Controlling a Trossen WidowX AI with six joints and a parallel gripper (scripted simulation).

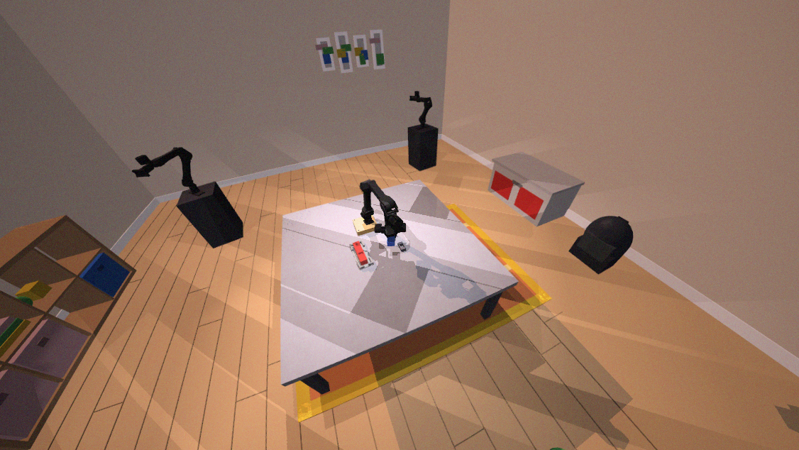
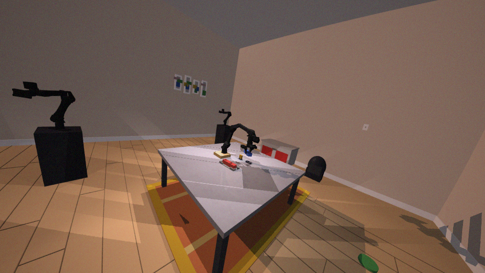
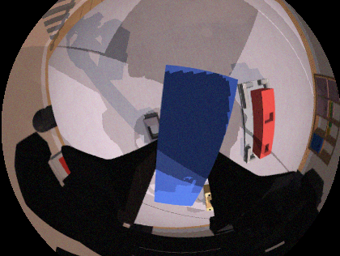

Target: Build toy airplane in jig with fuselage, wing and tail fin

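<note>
Wrist view: our gripper (image 1: 390,234) (image 2: 248,149) (image 3: 182,182) pinches the blue wing (image 1: 390,241) (image 2: 248,153) (image 3: 190,121) across its middle, raised off the table (image 1: 335,290) (image 2: 217,183) (image 3: 85,89). Red fuselage (image 1: 360,253) (image 2: 229,163) (image 3: 263,121) lies in the jig (image 1: 367,265) (image 2: 234,167) (image 3: 247,151). We judge the wing light, stiff, perhaps slick; the central hold suits it, though off-centre pressure could tilt it. Fin, later: grip the flat sides, above the tab.

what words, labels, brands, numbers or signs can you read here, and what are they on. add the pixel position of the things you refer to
None can be read.
The wall pictures (image 1: 343,52) (image 2: 187,84) show only blocks of colour, no lettering I can make out.
Any print on the robot arm (image 1: 366,199) (image 2: 228,138) would be too small and dark to read.
</note>
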